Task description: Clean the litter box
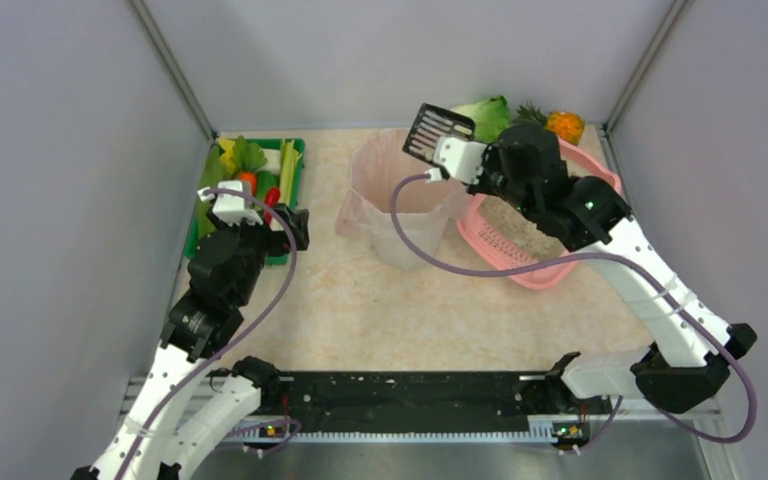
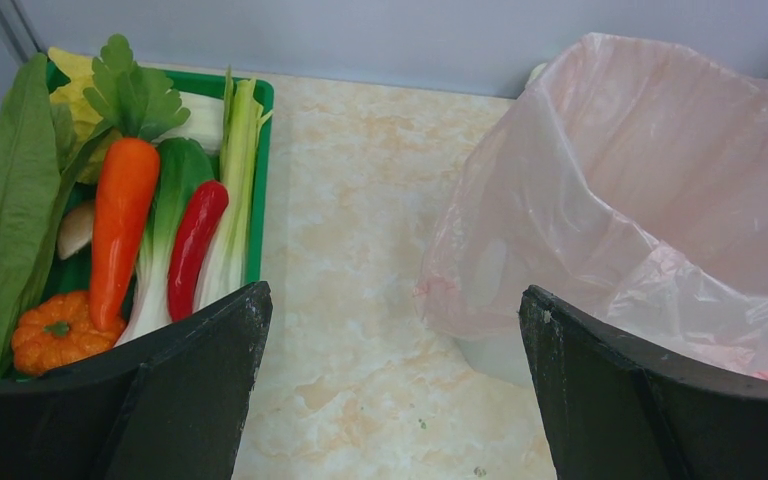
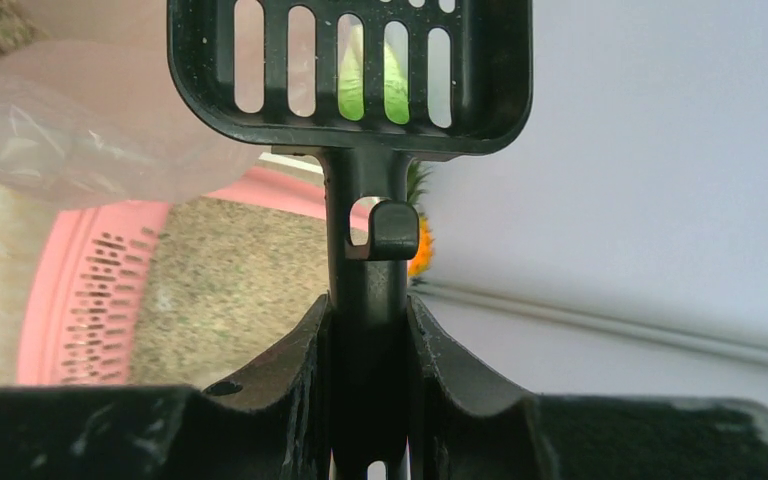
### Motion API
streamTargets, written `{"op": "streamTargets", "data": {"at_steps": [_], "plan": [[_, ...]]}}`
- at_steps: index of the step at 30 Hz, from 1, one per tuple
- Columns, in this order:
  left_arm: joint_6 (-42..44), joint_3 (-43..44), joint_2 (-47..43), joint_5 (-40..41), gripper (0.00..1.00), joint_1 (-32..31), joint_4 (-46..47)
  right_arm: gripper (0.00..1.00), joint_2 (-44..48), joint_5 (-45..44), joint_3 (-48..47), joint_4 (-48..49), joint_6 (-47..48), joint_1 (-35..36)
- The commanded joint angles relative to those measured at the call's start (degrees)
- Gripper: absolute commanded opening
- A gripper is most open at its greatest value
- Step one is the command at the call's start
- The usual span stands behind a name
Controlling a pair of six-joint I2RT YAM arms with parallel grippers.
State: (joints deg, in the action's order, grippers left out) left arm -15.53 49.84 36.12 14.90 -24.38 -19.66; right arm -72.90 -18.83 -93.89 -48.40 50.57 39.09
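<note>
The pink litter box point(image 1: 520, 268) holds beige granules and sits right of centre, partly hidden under my right arm; it also shows in the right wrist view point(image 3: 50, 300). My right gripper point(image 1: 460, 160) is shut on the handle of a black slotted scoop point(image 1: 438, 130), held raised over the rim of the white bin with pink liner point(image 1: 400, 200). In the right wrist view the scoop point(image 3: 350, 70) looks empty between my fingers point(image 3: 440, 350). My left gripper point(image 1: 295, 228) is open and empty beside the green vegetable tray point(image 1: 295, 146); the wrist view shows bare tabletop between its fingertips point(image 2: 230, 340).
The green tray point(image 2: 260, 150) holds a carrot point(image 2: 120, 230), red pepper, greens and a small pumpkin. The bin's liner point(image 2: 640, 200) stands right of my left gripper. Lettuce point(image 1: 485, 115) and an orange fruit point(image 1: 565, 125) lie at the back right. Grey walls close three sides.
</note>
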Motion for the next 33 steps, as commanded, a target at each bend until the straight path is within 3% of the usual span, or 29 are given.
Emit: {"op": "streamTargets", "data": {"at_steps": [1, 7, 14, 21, 33], "plan": [[-0.46, -0.69, -0.71, 1.39, 0.99, -0.14, 2.44, 0.0, -0.71, -13.67, -0.61, 3.41, 11.49, 6.14], [-0.6, -1.02, -0.89, 1.97, 0.99, -0.12, 2.23, 0.0, 0.87, -23.3, 7.05, 15.32, 28.57, 13.34], [-0.82, -1.44, -0.92, 2.2, 0.99, -0.1, 2.48, 0.0, 0.85, -31.95, 15.6, 32.27, 49.25, 16.73], [-0.58, -1.83, -1.21, 2.54, 0.99, -0.13, 2.83, 0.0, -1.52, -33.25, 14.06, 33.96, 55.54, 19.9], [-0.29, -2.78, -1.76, 2.64, 0.99, -0.1, 3.56, 0.0, -2.08, -29.7, 9.05, 18.31, 53.38, 20.31]]}}
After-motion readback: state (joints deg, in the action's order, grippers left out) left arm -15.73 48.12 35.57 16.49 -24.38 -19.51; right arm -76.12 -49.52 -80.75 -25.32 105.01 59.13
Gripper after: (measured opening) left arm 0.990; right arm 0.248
